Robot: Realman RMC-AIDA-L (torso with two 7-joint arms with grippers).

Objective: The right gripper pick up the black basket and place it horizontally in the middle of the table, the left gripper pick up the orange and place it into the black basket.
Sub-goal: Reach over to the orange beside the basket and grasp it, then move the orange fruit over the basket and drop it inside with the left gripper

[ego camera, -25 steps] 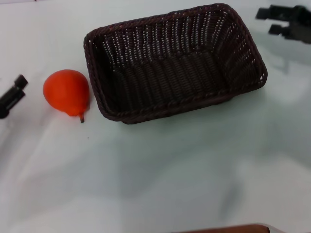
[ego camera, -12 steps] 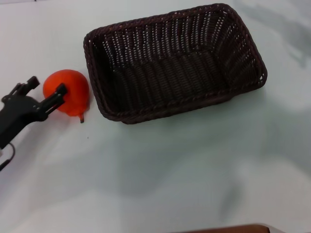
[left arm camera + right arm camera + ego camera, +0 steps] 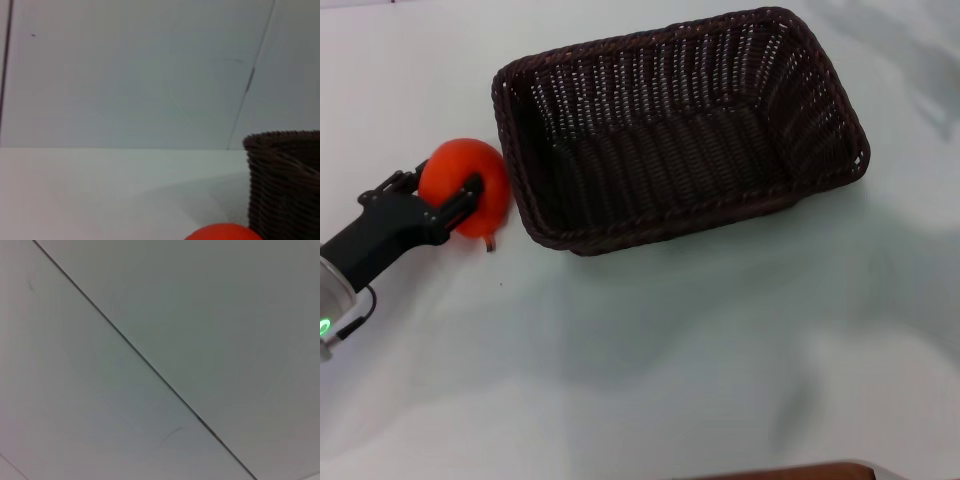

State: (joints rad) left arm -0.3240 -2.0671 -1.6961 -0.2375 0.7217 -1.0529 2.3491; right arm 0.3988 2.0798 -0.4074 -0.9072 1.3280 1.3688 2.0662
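Orange-red against the white table (image 3: 650, 350), the orange (image 3: 470, 185) sits just beside the black basket (image 3: 680, 130), straddled by the left gripper (image 3: 445, 195), fingers apart. Picking is underway; closing should come next.

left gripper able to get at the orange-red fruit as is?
Probably yes: the left gripper already has its black fingers either side of the orange-red pear-shaped fruit on the white table, nothing between, dark woven basket alongside.
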